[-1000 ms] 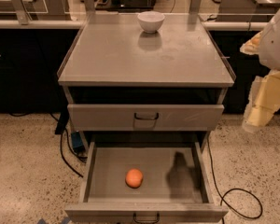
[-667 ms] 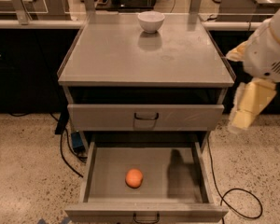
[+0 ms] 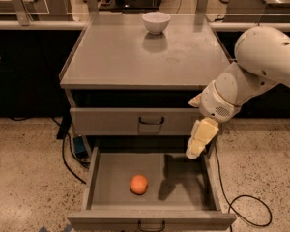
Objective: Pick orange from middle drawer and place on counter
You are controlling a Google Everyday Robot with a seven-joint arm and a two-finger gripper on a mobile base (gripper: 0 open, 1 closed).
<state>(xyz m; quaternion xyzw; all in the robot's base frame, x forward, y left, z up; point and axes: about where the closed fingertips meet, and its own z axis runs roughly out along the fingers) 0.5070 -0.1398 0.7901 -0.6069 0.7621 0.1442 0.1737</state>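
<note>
The orange [image 3: 139,184] lies on the floor of the pulled-out middle drawer [image 3: 101,187], a little left of its centre. The gripper [image 3: 198,144] hangs from the white arm [image 3: 261,66] over the drawer's right side, above and to the right of the orange and apart from it. It holds nothing that I can see. The counter [image 3: 116,57] is the flat grey top of the cabinet above the drawers.
A white bowl [image 3: 156,22] stands at the back of the counter. The top drawer [image 3: 111,121] is closed. Black cables [image 3: 241,202] run over the speckled floor on both sides of the cabinet. Dark cabinets line the back.
The arm has swung in from the right edge toward the left and downward. The gripper now hangs over the open drawer's right side. The orange has not moved.
</note>
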